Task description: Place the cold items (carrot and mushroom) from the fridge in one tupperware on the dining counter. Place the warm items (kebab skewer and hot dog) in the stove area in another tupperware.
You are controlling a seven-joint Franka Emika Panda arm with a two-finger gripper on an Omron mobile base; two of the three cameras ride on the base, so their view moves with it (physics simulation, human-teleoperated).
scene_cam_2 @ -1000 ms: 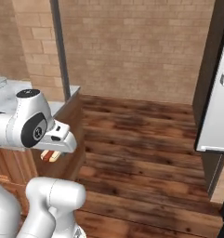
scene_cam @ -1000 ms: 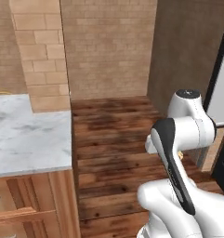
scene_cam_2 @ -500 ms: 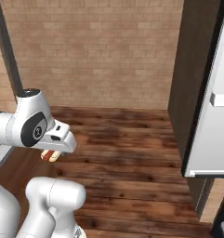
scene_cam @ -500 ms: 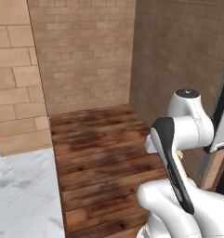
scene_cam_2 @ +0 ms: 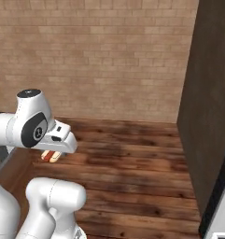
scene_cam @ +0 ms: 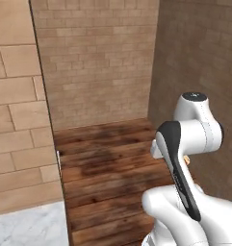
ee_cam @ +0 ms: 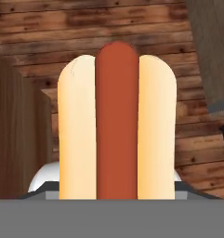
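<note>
The hot dog [ee_cam: 117, 122] stands tall in the middle of the hand view, held in the gripper [scene_cam_2: 52, 156], whose jaws are wide around the bun. In the right base view it peeks out under the arm at left, above the wood floor [scene_cam_2: 132, 172].

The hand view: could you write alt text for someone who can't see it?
A hot dog, a reddish sausage in a pale bun, stands lengthwise close before the camera, apparently held in the gripper. Behind it lies a dark wooden plank floor.
</note>
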